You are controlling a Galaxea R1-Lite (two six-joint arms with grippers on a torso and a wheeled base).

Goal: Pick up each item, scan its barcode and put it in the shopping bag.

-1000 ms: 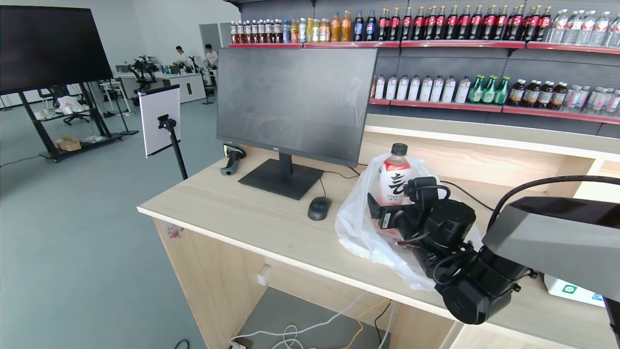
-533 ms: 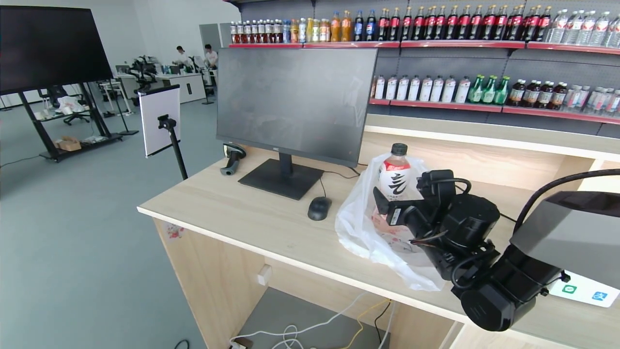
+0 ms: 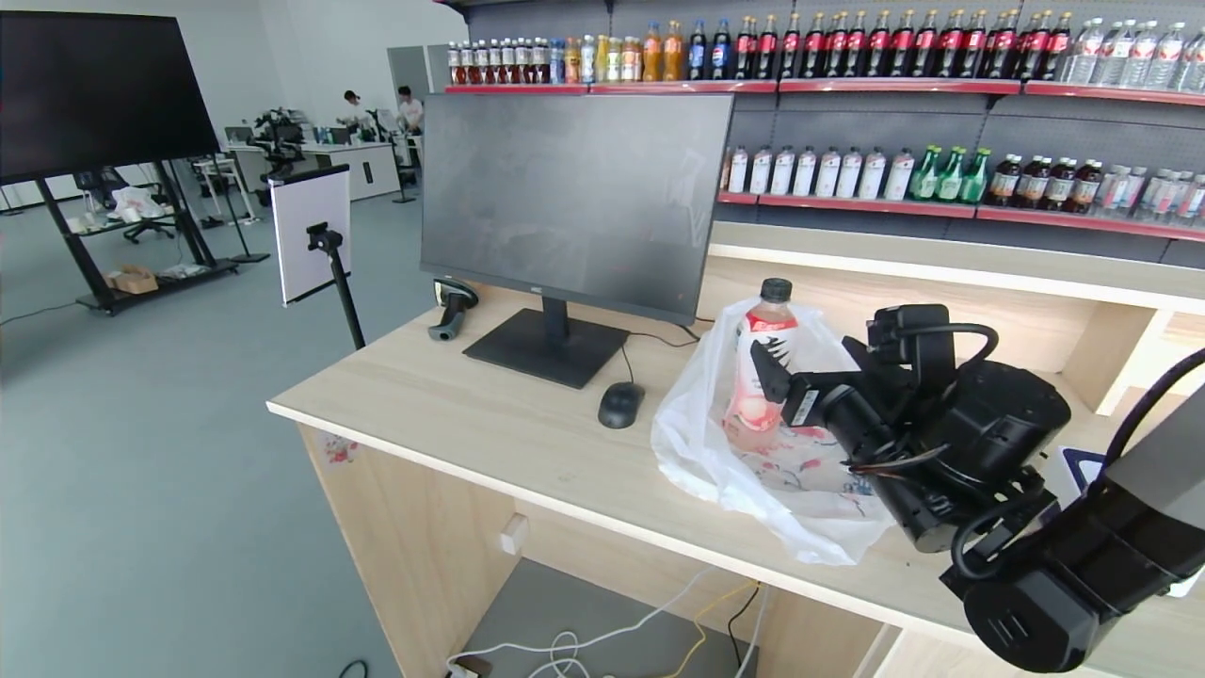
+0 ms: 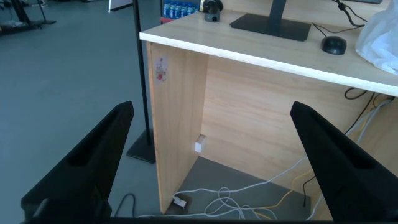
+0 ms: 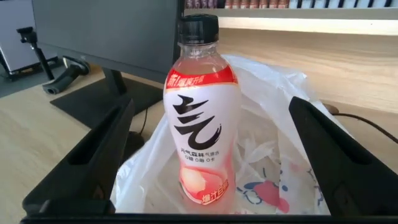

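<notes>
A shop checkout area, with red shelves point(image 3: 894, 87) of bottled drinks along the back wall and an open office floor off to the robot's left. In front stands a light wooden surface point(image 3: 490, 414).

On the surface, a dark monitor point(image 3: 574, 198) stands on its base. A handheld barcode scanner point(image 3: 452, 309) lies by the far corner on the robot's left, and a black mouse point(image 3: 620, 404) sits just in front of the monitor's base.

To the right of the mouse is a thin, translucent white shopping bag point(image 3: 697, 433), open at the top and slumped on the surface. A bottle point(image 3: 758, 395) stands upright inside it, holding a pale pink drink, with a black cap and a red and white label. Its neck and cap rise above the bag's rim.

The right gripper point(image 3: 777, 372) is level with the bottle's label, on the side nearer the robot, pointing at it. In the right wrist view its fingers point(image 5: 93, 162) are spread wide, with the bottle between them and a gap at each side.

The left gripper point(image 4: 212, 115) is held low, away from the surface's top, facing its wooden side panel. Its fingers point(image 4: 93, 162) are spread wide and hold nothing. Loose cables point(image 4: 236, 193) lie on the floor under the surface.
</notes>
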